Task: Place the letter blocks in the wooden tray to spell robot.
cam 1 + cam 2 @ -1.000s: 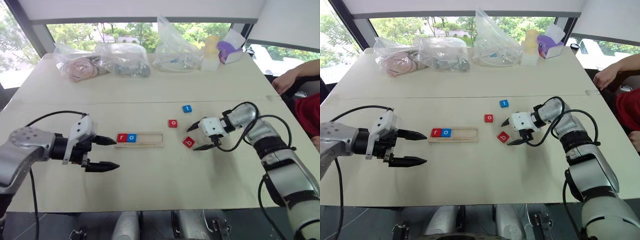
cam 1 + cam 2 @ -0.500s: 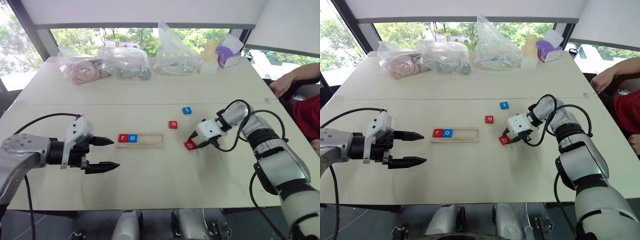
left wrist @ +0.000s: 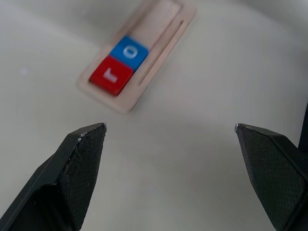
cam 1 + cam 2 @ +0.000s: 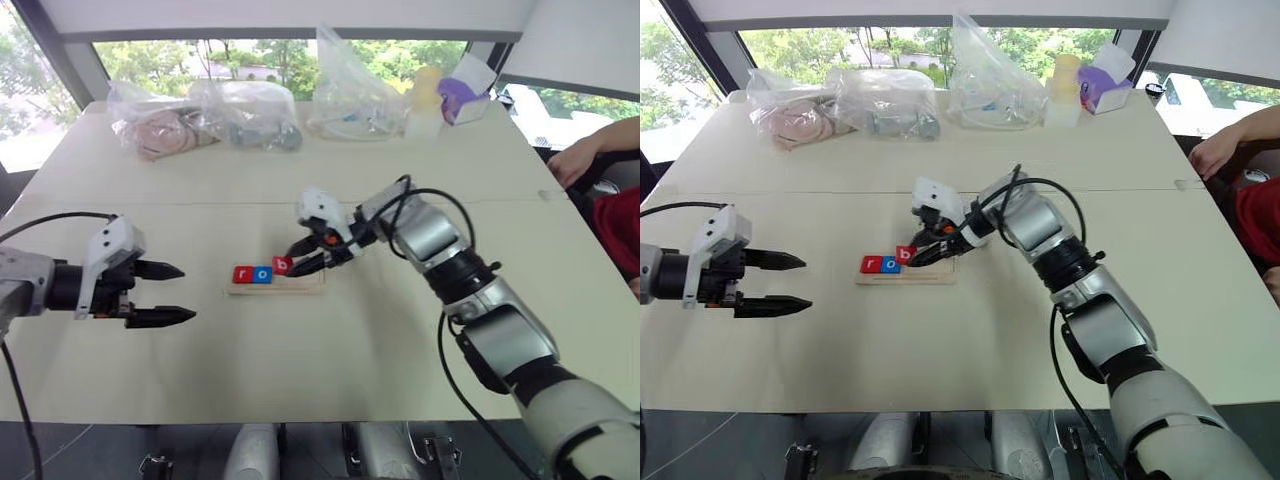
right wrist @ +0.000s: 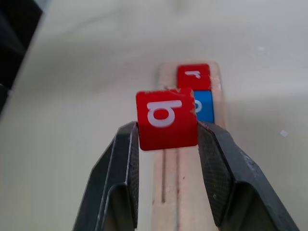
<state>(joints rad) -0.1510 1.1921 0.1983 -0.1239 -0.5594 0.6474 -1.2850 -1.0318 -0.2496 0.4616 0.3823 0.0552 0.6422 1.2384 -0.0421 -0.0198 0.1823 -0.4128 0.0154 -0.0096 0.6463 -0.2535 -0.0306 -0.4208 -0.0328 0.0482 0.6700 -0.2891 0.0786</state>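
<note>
Clear plastic bags (image 4: 250, 115), purple-white box (image 4: 462, 100)

A pale beige worktop (image 4: 300, 370) runs up to a wide window (image 4: 250, 55) showing green trees in daylight. Clear plastic bags (image 4: 210, 120) line its far edge, white wall panel (image 4: 280, 18) above.

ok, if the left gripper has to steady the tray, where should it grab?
Probably the tray end by r, pinching across its two long rims from above, on the robot's left. It lies flat, long and narrow, so only its width suits a pinch, and the right gripper with b hangs over the bare stretch.
</note>
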